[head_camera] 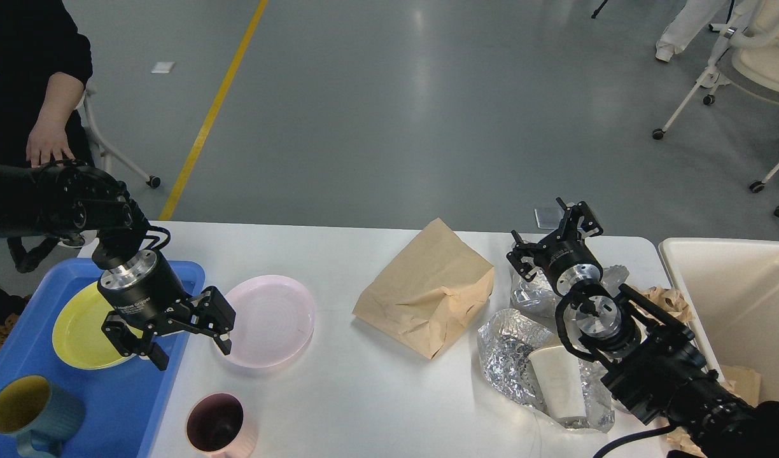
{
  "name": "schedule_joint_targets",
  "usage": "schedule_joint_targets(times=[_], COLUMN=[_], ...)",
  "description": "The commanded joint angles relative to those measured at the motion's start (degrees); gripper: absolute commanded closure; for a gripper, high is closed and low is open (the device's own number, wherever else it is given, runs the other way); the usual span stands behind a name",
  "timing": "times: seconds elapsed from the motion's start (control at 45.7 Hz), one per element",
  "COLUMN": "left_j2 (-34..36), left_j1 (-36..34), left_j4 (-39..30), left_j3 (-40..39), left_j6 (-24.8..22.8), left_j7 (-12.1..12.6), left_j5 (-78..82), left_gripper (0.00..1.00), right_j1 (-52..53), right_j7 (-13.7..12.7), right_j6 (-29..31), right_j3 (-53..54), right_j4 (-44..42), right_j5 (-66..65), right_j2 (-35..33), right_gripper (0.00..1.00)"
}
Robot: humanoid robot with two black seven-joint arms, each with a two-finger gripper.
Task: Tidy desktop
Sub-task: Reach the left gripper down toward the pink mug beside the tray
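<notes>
The white desktop (pixel 364 394) fills the lower half of the head view. My left gripper (pixel 190 350) is open and empty, and hovers over the gap between the blue tray (pixel 20 356) and a pink plate (pixel 272 321). My right gripper (pixel 550 234) is open and empty near the far edge of the desktop, just above clear crumpled wrap (pixel 529 296). A brown paper bag (pixel 428 292) lies in the middle. Crumpled silver foil (pixel 507 353) holds a white paper cup (pixel 558 381) under my right arm.
The tray holds a yellow plate (pixel 77 327) and a blue mug with a yellow inside (pixel 27 410). A pink mug (pixel 217 426) stands at the front edge. A cream-white bin (pixel 733 299) stands at the right, with crumpled brown paper (pixel 666 299) beside it. A person (pixel 49 137) sits at the far left.
</notes>
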Motion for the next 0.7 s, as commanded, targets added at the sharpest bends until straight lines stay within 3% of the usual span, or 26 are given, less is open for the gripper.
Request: schedule_joint_targets(times=[0.0, 0.679], left_j2=[-0.1, -0.3], left_j1=[2.2, 7.4], left_j4=[0.1, 1.8], left_j3=[-0.1, -0.2], left_j6=[0.0, 0.0], left_j7=[0.0, -0.1], left_j5=[0.9, 4.5], left_gripper=[0.04, 0.04], right_j1=[0.0, 0.0], right_j7=[0.0, 0.0], right_j6=[0.0, 0.0], right_j3=[0.0, 0.0], right_j4=[0.0, 0.0], right_j5=[0.0, 0.0], right_j2=[0.0, 0.0], right_gripper=[0.00, 0.00])
